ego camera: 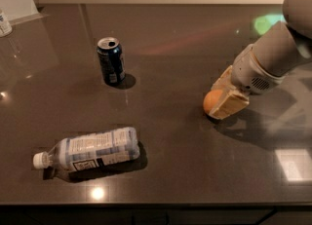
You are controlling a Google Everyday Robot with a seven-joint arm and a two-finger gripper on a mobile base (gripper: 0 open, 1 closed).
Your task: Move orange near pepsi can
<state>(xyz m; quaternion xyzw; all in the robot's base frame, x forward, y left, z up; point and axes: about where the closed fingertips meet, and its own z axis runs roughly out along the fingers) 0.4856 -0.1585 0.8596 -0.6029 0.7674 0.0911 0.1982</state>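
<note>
Camera view: our end effector [220,97] sits at the orange [209,102] on the counter [170,170], well apart from the pepsi can [110,61]; we cannot tell whether it grips.

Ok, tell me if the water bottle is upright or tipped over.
Tipped: the water bottle lies on its side, cap toward the view's left edge. The gripper is at the orange.
</note>
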